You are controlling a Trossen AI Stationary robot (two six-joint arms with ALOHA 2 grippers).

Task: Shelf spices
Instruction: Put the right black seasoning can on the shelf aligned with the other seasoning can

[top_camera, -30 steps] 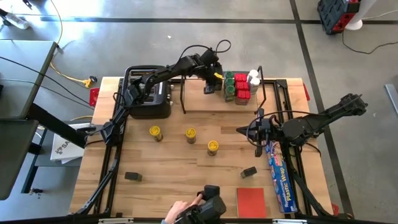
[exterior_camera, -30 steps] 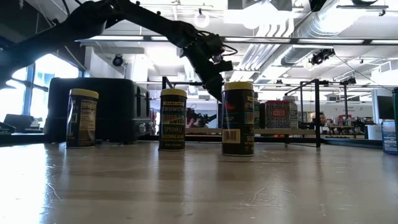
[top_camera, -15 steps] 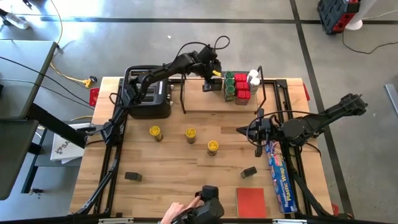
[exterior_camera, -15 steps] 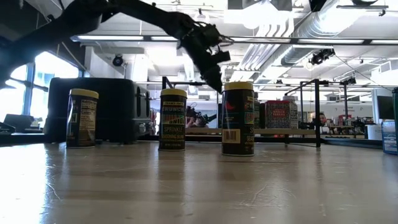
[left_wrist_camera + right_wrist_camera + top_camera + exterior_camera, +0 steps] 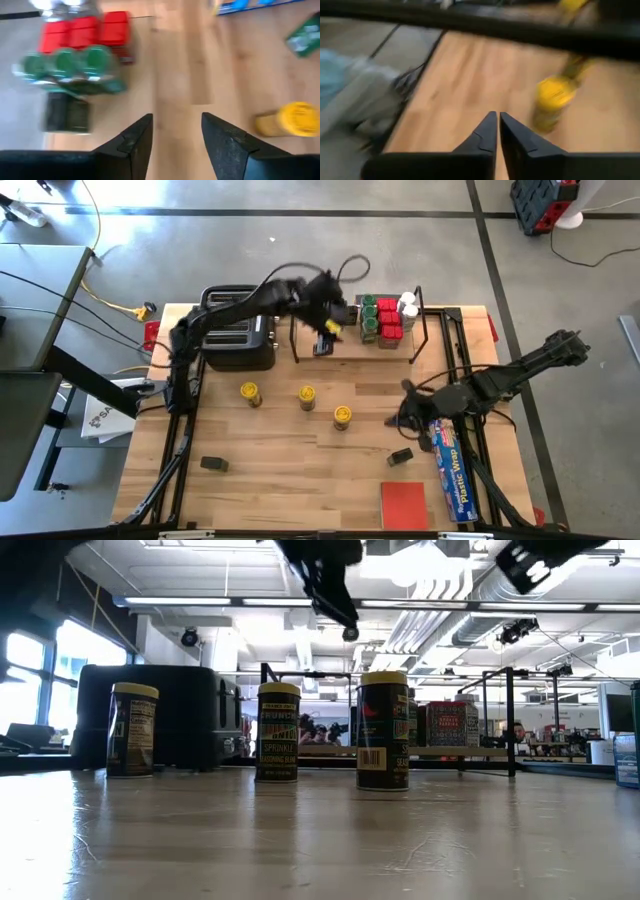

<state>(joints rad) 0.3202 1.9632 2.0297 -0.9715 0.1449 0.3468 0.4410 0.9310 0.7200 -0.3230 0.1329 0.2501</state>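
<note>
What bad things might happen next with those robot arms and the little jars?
The left gripper, open and empty, hangs right beside the packed spices on the shelf; a swing could topple the green-lidded jars. The right gripper, shut, is close to the small dark tin and blue plastic-wrap box, and might nudge them.

Spice jars (image 5: 382,320) crowd the shelf (image 5: 340,345), right of the toaster (image 5: 238,340).

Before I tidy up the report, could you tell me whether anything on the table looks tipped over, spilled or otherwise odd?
Nothing looks spilled or damaged. Two small dark tins stand on the table, apart from the upright yellow-lidded jars.
</note>
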